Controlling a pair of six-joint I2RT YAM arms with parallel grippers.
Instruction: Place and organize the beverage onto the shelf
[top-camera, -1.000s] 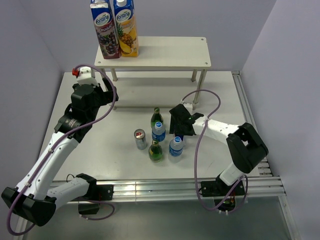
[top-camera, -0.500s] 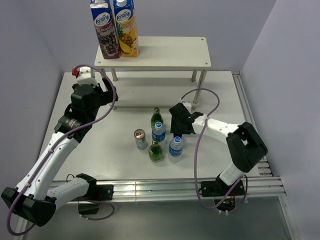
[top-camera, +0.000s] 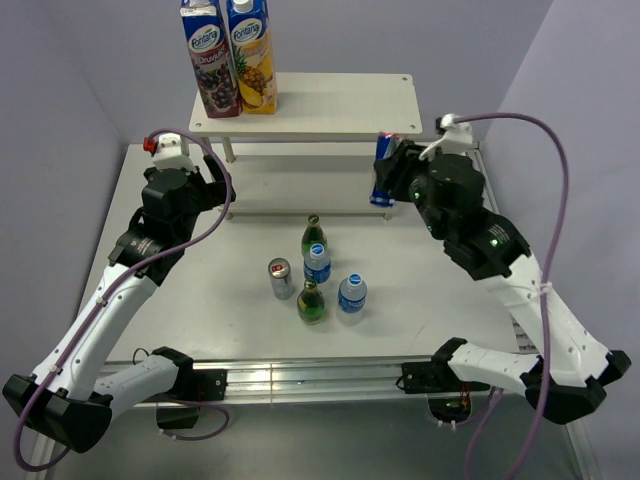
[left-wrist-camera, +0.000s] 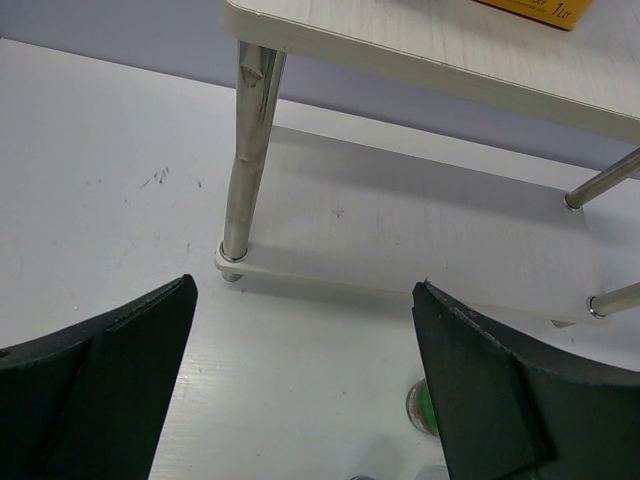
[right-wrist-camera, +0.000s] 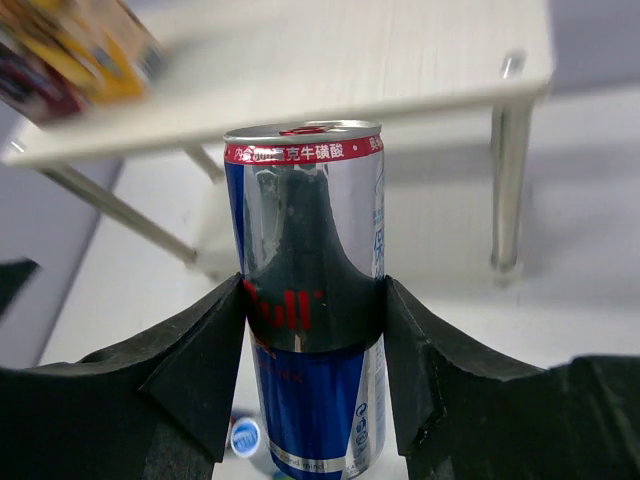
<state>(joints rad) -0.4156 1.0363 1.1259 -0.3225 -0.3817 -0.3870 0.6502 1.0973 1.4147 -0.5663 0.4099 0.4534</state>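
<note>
The white two-tier shelf (top-camera: 340, 105) stands at the back, with a purple juice carton (top-camera: 209, 60) and a yellow juice carton (top-camera: 250, 55) on the left end of its top board. My right gripper (top-camera: 392, 174) is shut on a blue and silver energy drink can (top-camera: 381, 196), held upright in the air in front of the shelf's right front post. In the right wrist view the can (right-wrist-camera: 305, 200) sits between the fingers (right-wrist-camera: 313, 300), with the shelf (right-wrist-camera: 350, 60) behind. My left gripper (top-camera: 222, 195) is open and empty by the shelf's left front post (left-wrist-camera: 250, 150).
On the table in front of the shelf stand two green glass bottles (top-camera: 314, 229) (top-camera: 311, 301), two water bottles with blue caps (top-camera: 317, 262) (top-camera: 351, 293) and a silver can (top-camera: 281, 277). Walls close in on the left, back and right.
My right arm has swung from low over the bottles at mid-table up to the shelf's right end, now with the blue can in its grip. The left arm has not moved.
</note>
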